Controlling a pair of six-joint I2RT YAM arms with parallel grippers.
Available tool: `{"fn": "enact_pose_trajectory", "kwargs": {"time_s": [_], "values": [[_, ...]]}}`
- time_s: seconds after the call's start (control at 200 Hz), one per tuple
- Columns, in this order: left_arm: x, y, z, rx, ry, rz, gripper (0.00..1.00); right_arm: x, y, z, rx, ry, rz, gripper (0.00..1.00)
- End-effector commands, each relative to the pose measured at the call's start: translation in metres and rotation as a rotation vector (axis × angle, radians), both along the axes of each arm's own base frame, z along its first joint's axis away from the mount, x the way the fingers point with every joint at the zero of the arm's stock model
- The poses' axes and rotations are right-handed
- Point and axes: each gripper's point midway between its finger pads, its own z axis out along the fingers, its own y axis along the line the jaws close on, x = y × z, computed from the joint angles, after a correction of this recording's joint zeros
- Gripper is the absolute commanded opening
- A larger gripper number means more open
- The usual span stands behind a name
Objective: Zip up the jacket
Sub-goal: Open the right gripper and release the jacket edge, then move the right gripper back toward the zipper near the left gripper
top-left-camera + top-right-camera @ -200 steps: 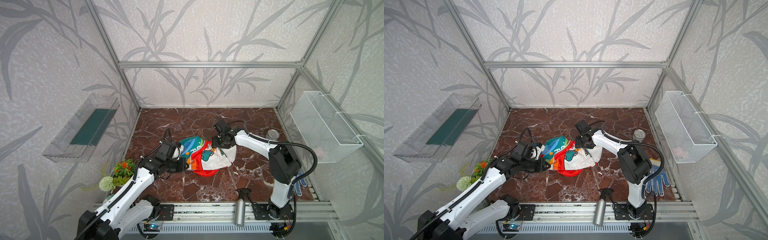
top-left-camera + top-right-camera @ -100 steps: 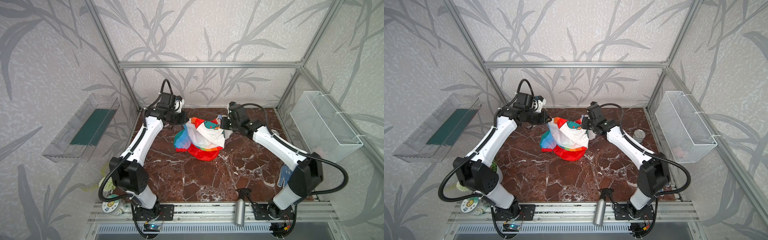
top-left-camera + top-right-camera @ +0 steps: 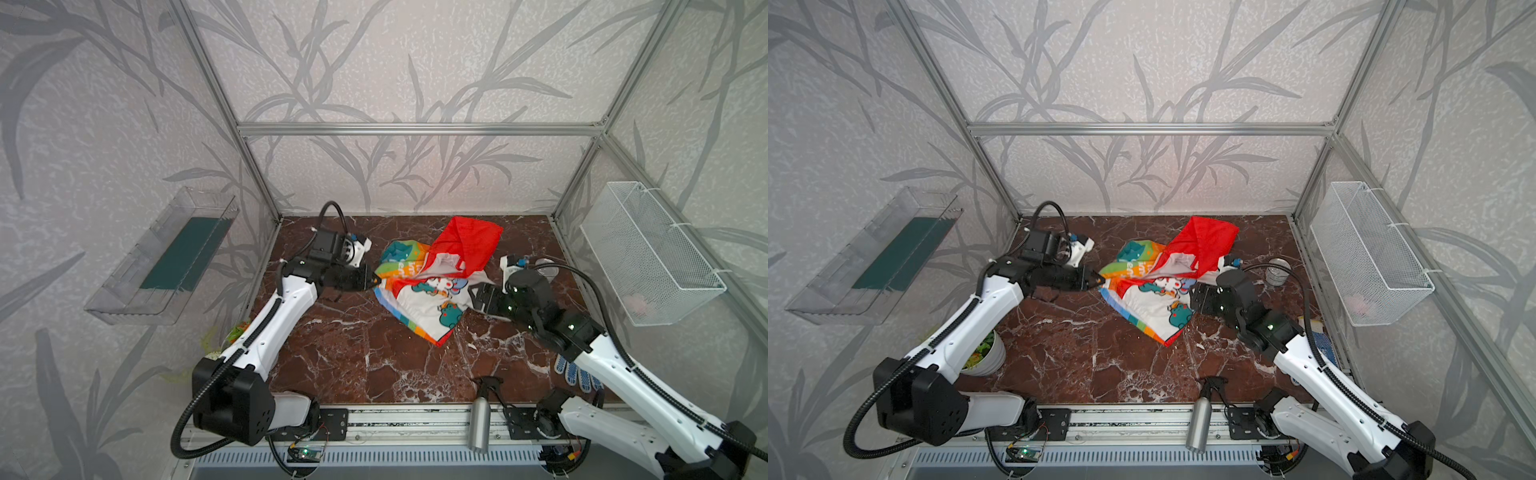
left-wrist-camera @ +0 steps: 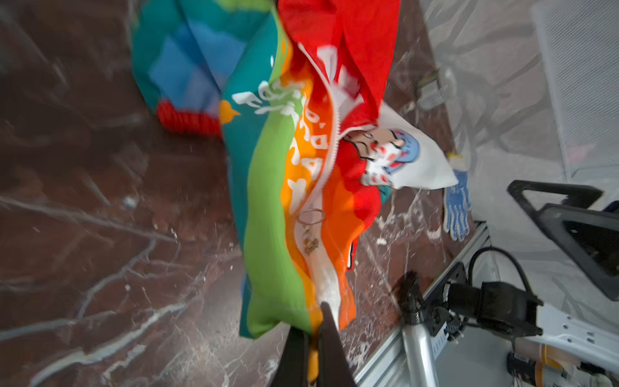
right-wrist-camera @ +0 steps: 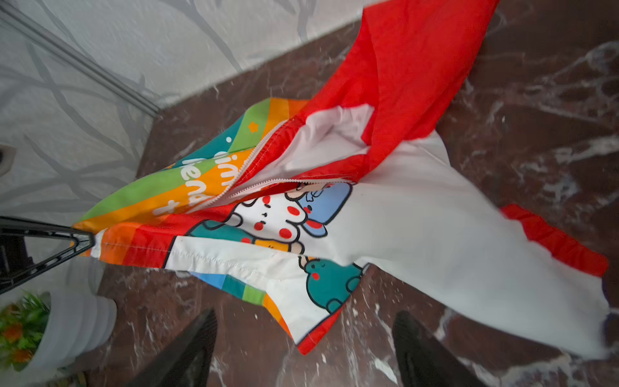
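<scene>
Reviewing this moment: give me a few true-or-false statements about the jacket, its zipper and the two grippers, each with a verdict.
1. The left gripper is shut on the bottom edge of the jacket. True.
2. The right gripper grips a sleeve of the jacket. False: its fingers stand wide apart and are closed on nothing.
3. The jacket is zipped all the way up to the hood. False: the upper part of the zipper gapes open and shows the white lining.
4. A blue dotted glove lies near the base of the right arm. True.
</scene>
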Motion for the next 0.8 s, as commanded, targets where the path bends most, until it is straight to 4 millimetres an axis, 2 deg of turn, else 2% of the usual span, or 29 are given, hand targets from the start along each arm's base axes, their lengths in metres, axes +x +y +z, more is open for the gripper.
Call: {"fn": "enact_pose_trajectory", "kwargs": {"time_s": [0.0, 0.065, 0.18, 0.315, 0.47, 0.575, 0.68, 0.725, 0.795], "values": [[-0.022, -0.003, -0.017, -0.020, 0.028, -0.056, 0.00, -0.021, -0.018, 0.014, 0.013, -0.010, -0.032, 0.83], [-0.033, 0.001, -0.031, 0.009, 0.061, -0.081, 0.00, -0.025, -0.014, 0.016, 0.008, -0.015, 0.021, 0.83], [-0.045, 0.008, -0.045, 0.051, 0.105, -0.114, 0.00, -0.020, 0.018, 0.015, 0.015, -0.039, 0.190, 0.83], [-0.048, 0.014, -0.054, 0.094, 0.114, -0.119, 0.00, -0.007, 0.072, 0.008, 0.028, -0.017, 0.407, 0.80], [-0.054, 0.019, -0.070, 0.126, 0.163, -0.090, 0.00, 0.015, 0.127, -0.003, 0.018, -0.013, 0.538, 0.75], [-0.055, 0.008, -0.076, 0.061, 0.180, -0.104, 0.00, 0.025, 0.161, -0.024, 0.077, 0.061, 0.576, 0.65], [-0.055, 0.008, -0.077, 0.071, 0.196, -0.110, 0.00, 0.024, 0.203, -0.044, 0.207, 0.085, 0.612, 0.53], [-0.055, 0.011, -0.080, 0.091, 0.199, -0.106, 0.00, 0.027, 0.215, -0.050, 0.238, 0.081, 0.613, 0.47], [-0.057, 0.013, -0.085, 0.103, 0.211, -0.096, 0.00, 0.038, 0.221, -0.064, 0.256, 0.112, 0.556, 0.40]]}}
